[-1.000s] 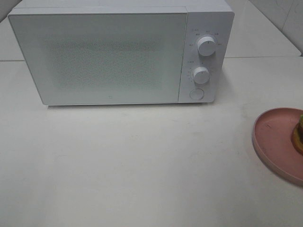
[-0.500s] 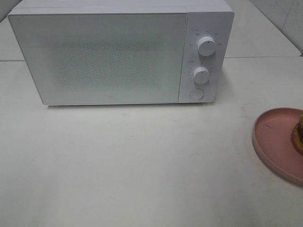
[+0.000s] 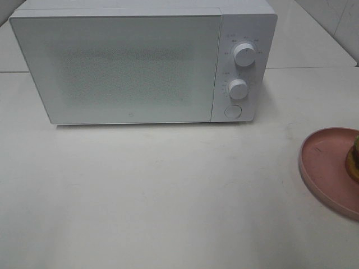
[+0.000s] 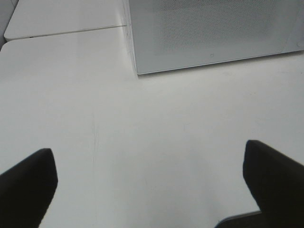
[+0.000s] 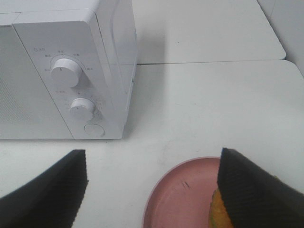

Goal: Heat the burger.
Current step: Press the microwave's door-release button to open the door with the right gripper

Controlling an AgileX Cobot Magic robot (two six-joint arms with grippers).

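The burger [image 3: 353, 157] sits on a round pink plate [image 3: 325, 168] at the table's right edge, cut off by the frame; only its bun and a bit of green show. In the right wrist view the burger [image 5: 217, 213] is partly hidden behind one finger. My right gripper [image 5: 152, 190] hangs open above the plate's near side, holding nothing. My left gripper [image 4: 147, 185] is open over bare table in front of the microwave's left corner. Neither gripper shows in the high view.
A white microwave [image 3: 140, 61] stands at the back with its door [image 3: 115, 67] shut, two knobs [image 3: 244, 54] and a round button [image 3: 233, 111] on its right panel. White table [image 3: 168, 190] lies in front of it.
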